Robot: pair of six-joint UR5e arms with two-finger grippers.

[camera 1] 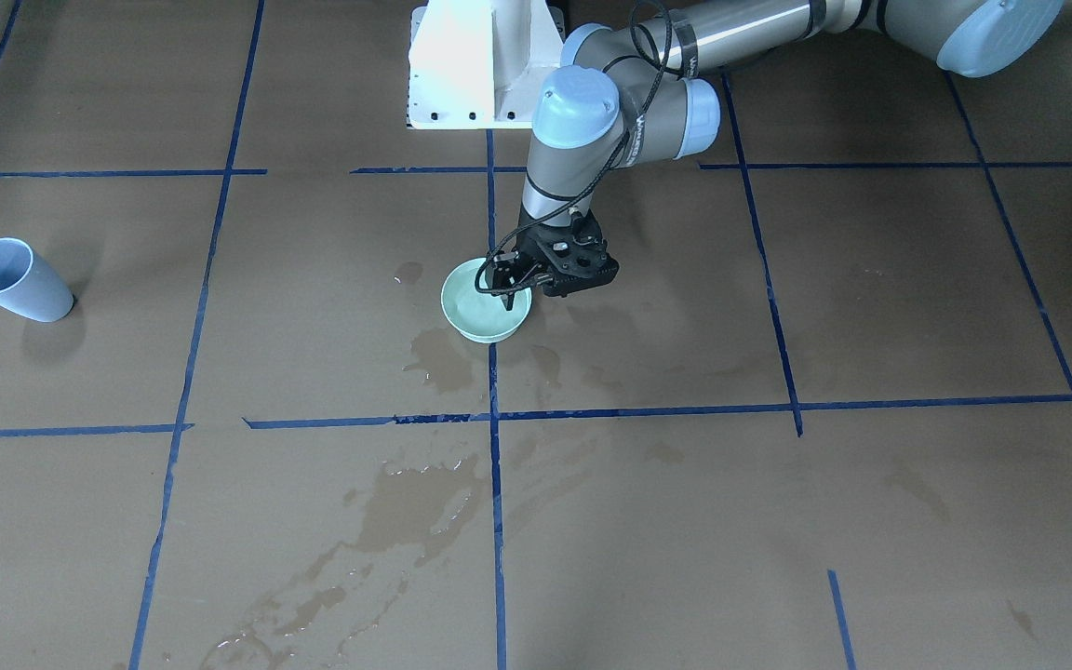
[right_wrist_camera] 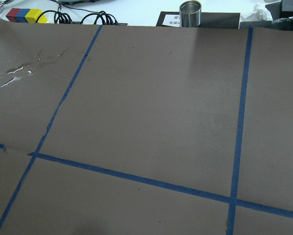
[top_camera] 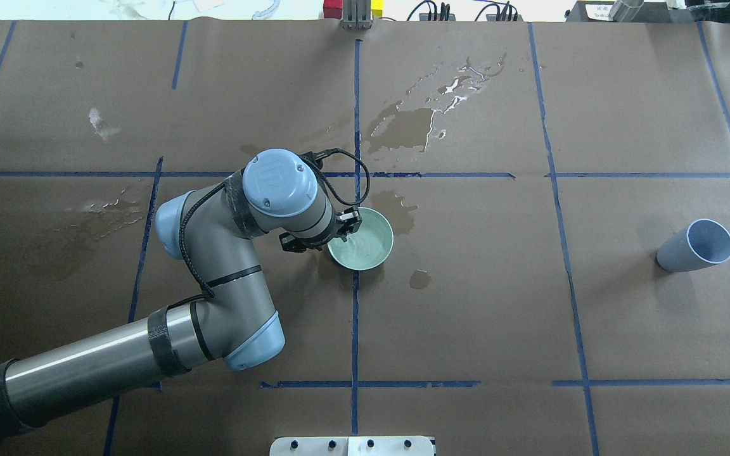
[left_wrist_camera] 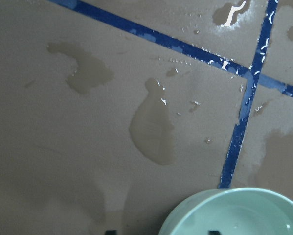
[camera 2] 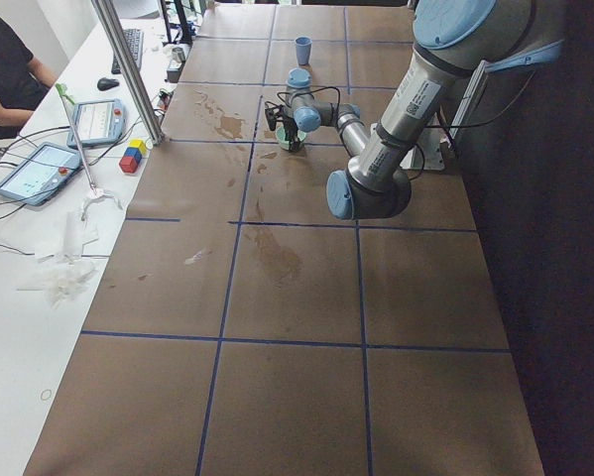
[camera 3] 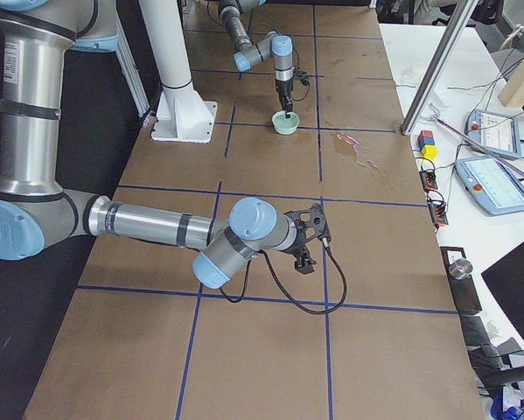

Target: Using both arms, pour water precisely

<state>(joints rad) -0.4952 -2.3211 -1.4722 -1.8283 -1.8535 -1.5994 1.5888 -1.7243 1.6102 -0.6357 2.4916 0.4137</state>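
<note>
At frame centre, left gripper [camera 1: 513, 287] stood released, straddling rim of mint-green bowl [camera 1: 475, 314]; water [left_wrist_camera: 249, 219] lay inside. Right gripper [camera 3: 314, 234]: wide open, empty. Grasp step, I judged; next: clench, lift level toward blue cup [camera 1: 15, 279].

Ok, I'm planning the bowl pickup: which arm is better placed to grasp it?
Left. Its hand straddles the rim of the green bowl, fingers apart; the right arm shows only in the right-side view, far from the bowl.
</note>
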